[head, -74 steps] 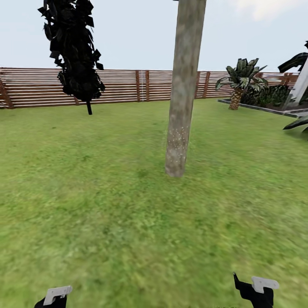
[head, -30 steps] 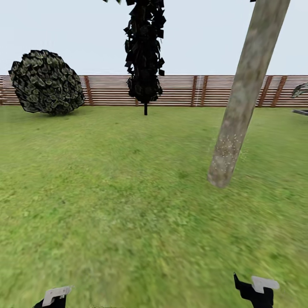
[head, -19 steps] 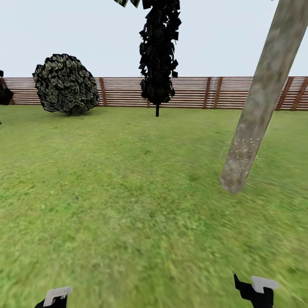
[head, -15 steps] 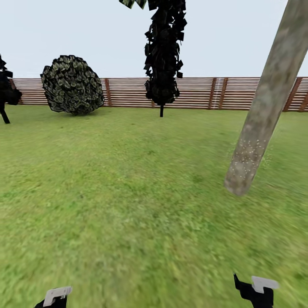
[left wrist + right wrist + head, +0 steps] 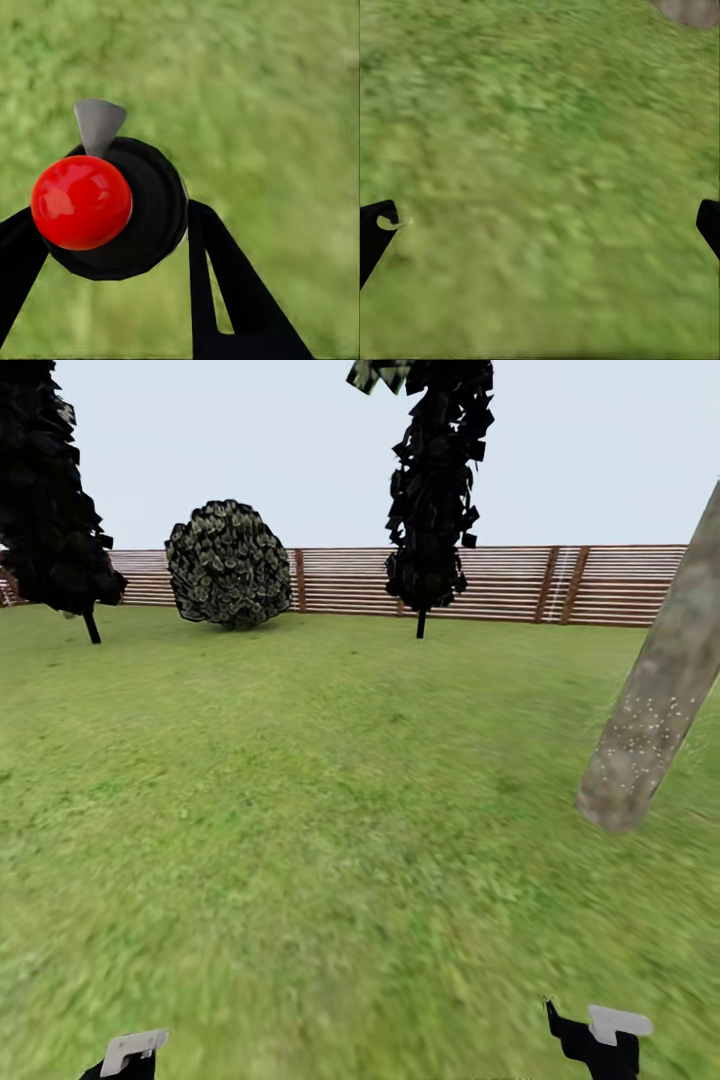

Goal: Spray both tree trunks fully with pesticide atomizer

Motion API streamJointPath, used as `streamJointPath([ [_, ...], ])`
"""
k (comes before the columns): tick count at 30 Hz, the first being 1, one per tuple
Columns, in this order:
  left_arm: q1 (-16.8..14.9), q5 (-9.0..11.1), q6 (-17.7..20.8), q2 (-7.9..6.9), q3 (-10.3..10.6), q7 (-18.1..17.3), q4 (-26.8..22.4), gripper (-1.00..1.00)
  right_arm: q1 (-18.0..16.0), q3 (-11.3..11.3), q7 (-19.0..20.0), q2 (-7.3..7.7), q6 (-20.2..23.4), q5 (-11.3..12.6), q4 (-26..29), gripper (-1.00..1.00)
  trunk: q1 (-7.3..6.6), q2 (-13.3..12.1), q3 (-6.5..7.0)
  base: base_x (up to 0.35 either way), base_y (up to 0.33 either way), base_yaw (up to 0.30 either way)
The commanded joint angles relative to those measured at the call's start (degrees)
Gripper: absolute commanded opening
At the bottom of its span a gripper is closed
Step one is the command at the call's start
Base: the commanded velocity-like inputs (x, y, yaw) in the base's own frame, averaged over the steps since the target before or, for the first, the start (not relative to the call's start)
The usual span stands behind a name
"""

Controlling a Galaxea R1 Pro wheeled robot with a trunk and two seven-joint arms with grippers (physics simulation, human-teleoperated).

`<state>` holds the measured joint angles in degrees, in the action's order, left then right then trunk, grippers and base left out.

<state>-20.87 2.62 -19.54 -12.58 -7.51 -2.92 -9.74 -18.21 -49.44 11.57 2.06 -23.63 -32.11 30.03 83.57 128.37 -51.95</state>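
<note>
A: Item one, the left claw [image 5: 112,225]. State?

B: Pinching the small dark pesticide atomizer with a round red cap [image 5: 112,206]; a black finger sits on either side of the bottle. Held low at the robot's side, probably so it rides safely while the base travels.

A: Item two, the right claw [image 5: 540,225]?

B: Spread wide, nothing between the fingers, blurred green lawn [image 5: 300,810] beneath. In the head view its black body and pale tab [image 5: 600,1035] hang at the lower edge, idle.

A: Item three, trees.

B: One thick pale grey-brown mottled tree trunk [image 5: 655,710], at the right edge of the head view, leaning in the frame. Whitish specks of pesticide [image 5: 650,725] dot its lower part; the upper bark looks bare.

A: Surroundings?

B: Brown horizontal-slat wooden fence [image 5: 500,582]; two black cone-shaped conifers, one at centre [image 5: 435,490], one far left [image 5: 50,500]; a round dark leafy shrub [image 5: 228,563] against the fence.

A: Stage?

B: Judged: in transit, no tree within spraying reach ahead.
</note>
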Motion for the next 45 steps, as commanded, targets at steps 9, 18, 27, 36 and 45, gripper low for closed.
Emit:
streamJointPath([
  [9, -0.04, 0.2, -0.14, -0.04, -0.31, -0.33, 0.07, -1.0, -0.07, -0.48, 0.47, -0.08, -0.28, -0.32, 0.03, 1.0, -0.03, 0.02, 0.35, -0.131, 0.284, 0.247],
  [18, -0.04, 0.2, -0.14, -0.08, -0.39, -0.3, 0.07, -1.0, -0.07, -0.48, 0.32, -0.29, -0.28, -0.32, 0.03, 1.0, -0.03, 0.02, 0.08, -0.007, 0.301, 0.275],
  [27, -0.04, 0.28, -0.06, -0.08, -0.48, -0.26, 0.07, -1.0, -0.07, -0.48, 0.3, -0.42, -0.28, -0.32, 0.03, 1.0, -0.03, 0.02, -0.35, 0.0, 0.303, 0.273],
  [36, -0.04, 0.28, -0.06, -0.16, -0.48, -0.24, 0.07, -1.0, -0.07, -0.48, 0.3, -0.65, -0.28, -0.32, 0.03, 1.0, -0.03, 0.02, -0.78, 0.0, 0.303, 0.271],
  [45, -0.04, 0.28, -0.06, -0.16, -0.48, -0.24, 0.07, -1.0, -0.07, -0.48, 0.3, -0.69, -0.28, -0.32, 0.03, 1.0, -0.03, 0.02, -1.22, -0.014, 0.303, 0.269],
])
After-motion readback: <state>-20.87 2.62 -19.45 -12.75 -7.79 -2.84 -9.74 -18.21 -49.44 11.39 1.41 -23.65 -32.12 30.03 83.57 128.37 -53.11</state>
